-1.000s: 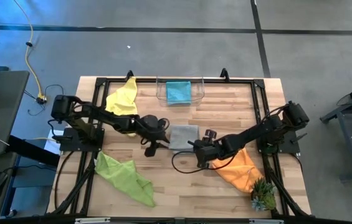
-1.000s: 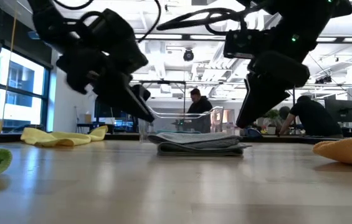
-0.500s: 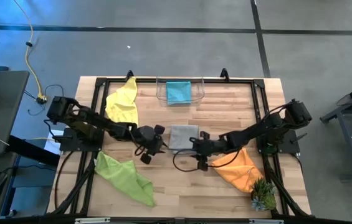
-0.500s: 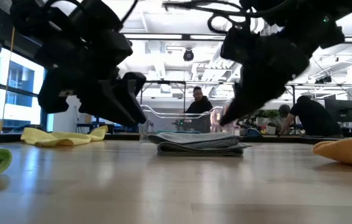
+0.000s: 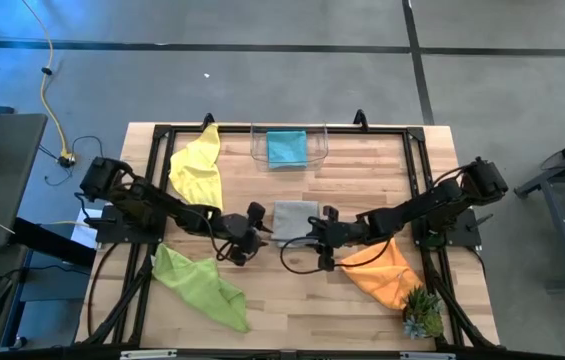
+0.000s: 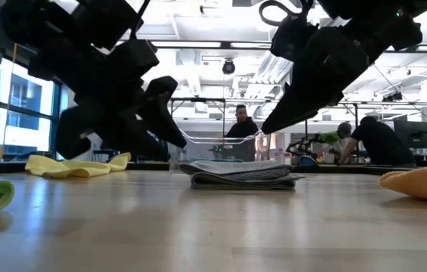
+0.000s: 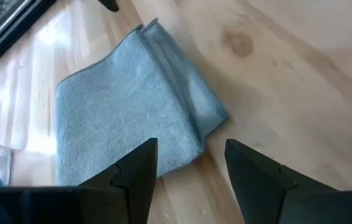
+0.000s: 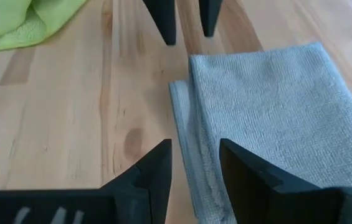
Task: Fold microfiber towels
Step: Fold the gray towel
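Observation:
A grey towel (image 5: 295, 218) lies folded in several layers at the table's middle; it also shows in the low view (image 6: 239, 174). My left gripper (image 5: 259, 226) is open just left of it, above the table (image 6: 166, 125), its fingers toward the towel's corner (image 7: 210, 118). My right gripper (image 5: 319, 228) is open just right of the towel's near side, raised (image 6: 272, 125), over its folded edge (image 8: 191, 118). A yellow towel (image 5: 198, 163), a lime green towel (image 5: 202, 283) and an orange towel (image 5: 387, 268) lie crumpled. A teal towel (image 5: 285, 147) lies in the bin.
A clear plastic bin (image 5: 314, 150) stands at the far middle. A small green spiky plant (image 5: 422, 315) sits at the near right corner. A black frame (image 5: 162, 135) runs round the table. People stand in the room beyond (image 6: 237, 125).
Both grippers still slant toward the grey towel. My right gripper has risen a little and moved slightly toward my left one. My left gripper has shifted toward the near edge. The towel has stayed still.

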Controlling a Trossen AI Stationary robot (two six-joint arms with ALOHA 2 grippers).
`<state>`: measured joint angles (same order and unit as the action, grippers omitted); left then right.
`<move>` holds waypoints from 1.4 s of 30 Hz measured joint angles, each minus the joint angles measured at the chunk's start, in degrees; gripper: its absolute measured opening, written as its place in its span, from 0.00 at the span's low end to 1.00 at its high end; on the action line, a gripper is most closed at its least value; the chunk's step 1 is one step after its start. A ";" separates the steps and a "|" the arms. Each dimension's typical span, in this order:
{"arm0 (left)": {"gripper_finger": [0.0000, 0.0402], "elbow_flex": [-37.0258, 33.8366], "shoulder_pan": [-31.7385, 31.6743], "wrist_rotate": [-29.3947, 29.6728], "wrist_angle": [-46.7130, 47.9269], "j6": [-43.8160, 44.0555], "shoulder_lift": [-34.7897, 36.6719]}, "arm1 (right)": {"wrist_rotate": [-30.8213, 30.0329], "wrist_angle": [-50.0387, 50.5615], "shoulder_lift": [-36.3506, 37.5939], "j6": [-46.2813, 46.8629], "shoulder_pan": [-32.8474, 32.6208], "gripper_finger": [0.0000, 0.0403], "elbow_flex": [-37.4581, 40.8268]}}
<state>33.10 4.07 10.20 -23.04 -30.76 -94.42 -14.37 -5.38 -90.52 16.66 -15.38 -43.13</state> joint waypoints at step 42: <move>0.00 11.00 -3.42 5.89 0.95 16.32 -5.04 | -10.57 -4.29 -7.99 1.26 -0.02 0.60 -3.90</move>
<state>44.10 0.64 16.09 -22.08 -14.44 -99.46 -24.94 -9.67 -98.51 17.93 -15.40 -47.04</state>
